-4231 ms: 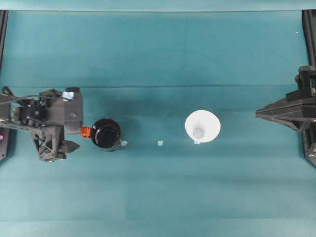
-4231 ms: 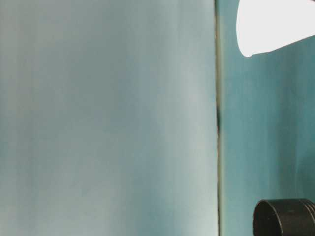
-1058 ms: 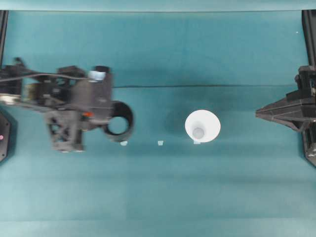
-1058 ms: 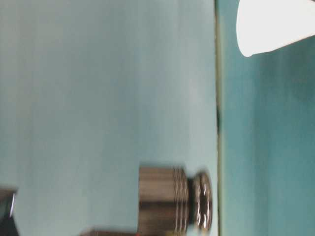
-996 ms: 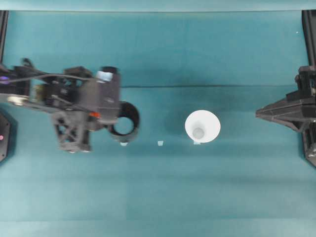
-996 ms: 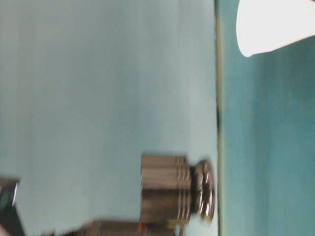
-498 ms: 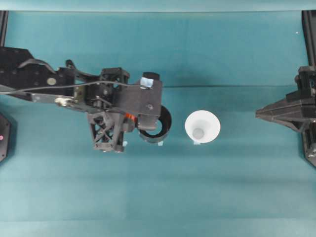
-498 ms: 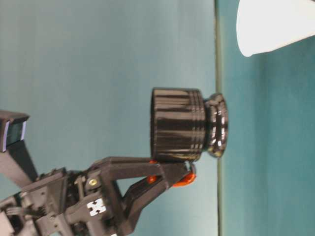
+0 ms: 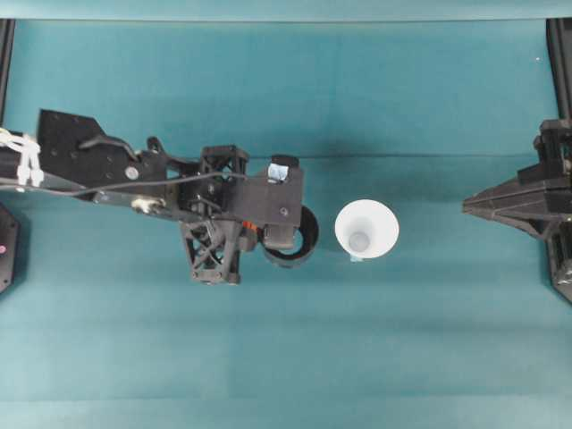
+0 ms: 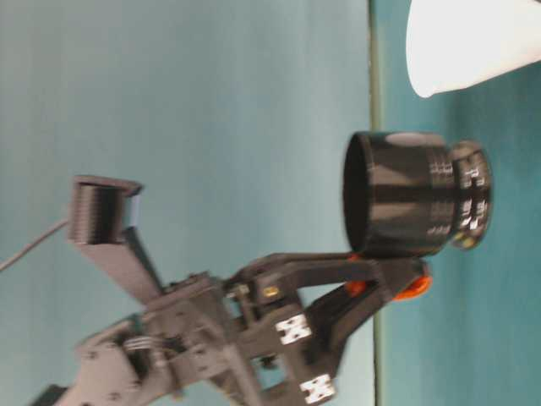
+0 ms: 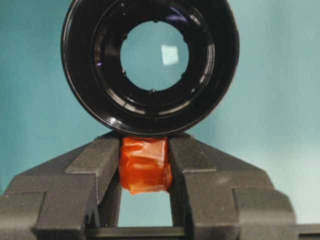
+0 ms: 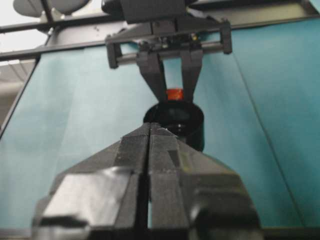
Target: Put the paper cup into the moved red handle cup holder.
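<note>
We took this for a robot test bench in a lab. The surface (image 9: pixel 286 357) was covered edge to edge in plain teal cloth, and a matching teal backdrop (image 10: pixel 186 127) rose behind its far edge. Black frame rails (image 9: pixel 7 54) ran along the left and right edges. Beyond the far edge, the right wrist view showed metal bars (image 12: pixel 30 27) against a bright room.

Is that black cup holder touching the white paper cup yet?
Apart. In the overhead view a strip of teal table shows between the red handle cup holder and the paper cup.
</note>
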Robot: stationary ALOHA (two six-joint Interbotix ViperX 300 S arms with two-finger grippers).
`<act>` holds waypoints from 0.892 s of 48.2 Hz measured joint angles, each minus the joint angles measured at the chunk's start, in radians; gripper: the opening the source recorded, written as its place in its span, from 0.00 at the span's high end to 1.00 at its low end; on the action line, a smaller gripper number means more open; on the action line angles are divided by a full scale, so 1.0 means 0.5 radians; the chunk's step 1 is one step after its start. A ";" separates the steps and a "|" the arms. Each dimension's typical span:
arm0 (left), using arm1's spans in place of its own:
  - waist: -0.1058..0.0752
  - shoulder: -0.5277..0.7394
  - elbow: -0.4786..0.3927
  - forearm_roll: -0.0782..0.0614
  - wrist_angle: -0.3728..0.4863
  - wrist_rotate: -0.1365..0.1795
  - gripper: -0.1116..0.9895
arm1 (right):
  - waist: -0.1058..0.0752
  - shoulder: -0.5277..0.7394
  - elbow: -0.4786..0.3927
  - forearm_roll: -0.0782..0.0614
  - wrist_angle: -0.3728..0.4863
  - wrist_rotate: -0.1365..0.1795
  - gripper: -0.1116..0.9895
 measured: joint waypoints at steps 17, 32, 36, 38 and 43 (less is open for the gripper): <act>0.003 0.101 0.064 0.000 -0.092 -0.009 0.65 | 0.000 0.000 0.000 -0.006 0.000 0.000 1.00; 0.000 0.160 0.071 0.000 -0.175 -0.006 0.65 | -0.003 0.000 0.000 -0.006 0.000 0.000 1.00; 0.000 0.166 0.074 0.000 -0.175 -0.006 0.65 | -0.003 0.000 0.000 0.000 0.000 0.000 1.00; 0.000 0.169 0.077 0.000 -0.178 -0.006 0.65 | -0.003 0.000 0.000 -0.006 0.000 0.000 1.00; 0.000 0.178 0.092 0.000 -0.181 -0.003 0.65 | 0.000 0.000 0.000 0.000 -0.003 0.000 1.00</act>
